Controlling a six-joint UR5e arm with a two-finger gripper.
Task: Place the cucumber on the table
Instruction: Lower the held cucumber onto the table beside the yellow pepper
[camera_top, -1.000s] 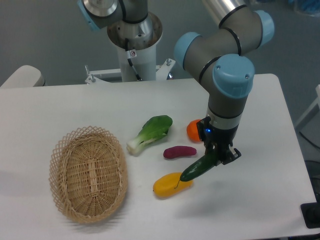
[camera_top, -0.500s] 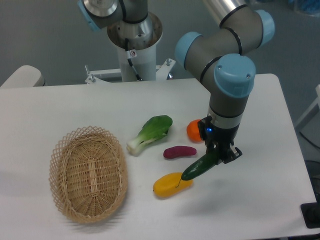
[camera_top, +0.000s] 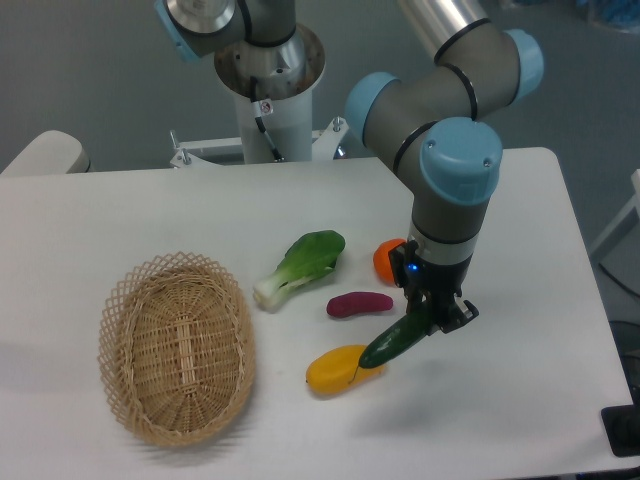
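Since half a second ago my gripper has hardly moved, nor has the cucumber in it; nothing else on the tabletop has shifted. Far to my gripper's left sits the wicker basket; nearer, up and to the left, lies the bok choy; just left of the gripper is the purple sweet potato, and below-left the yellow fruit; the orange fruit shows just above-left, partly hidden by my wrist. My gripper is closed on the cucumber's upper end, and the cucumber hangs slanted down to the left, its lower tip over or touching the yellow fruit; I cannot tell which.

My judgement of the risk: if I let go here, the cucumber may land on the yellow fruit and roll, or nudge it aside; the slanted, glossy body could also slip in my hold. A bare patch below and right of the gripper looks safer.

My arm reaches in from above right, the wrist pointing nearly straight down over the tabletop.
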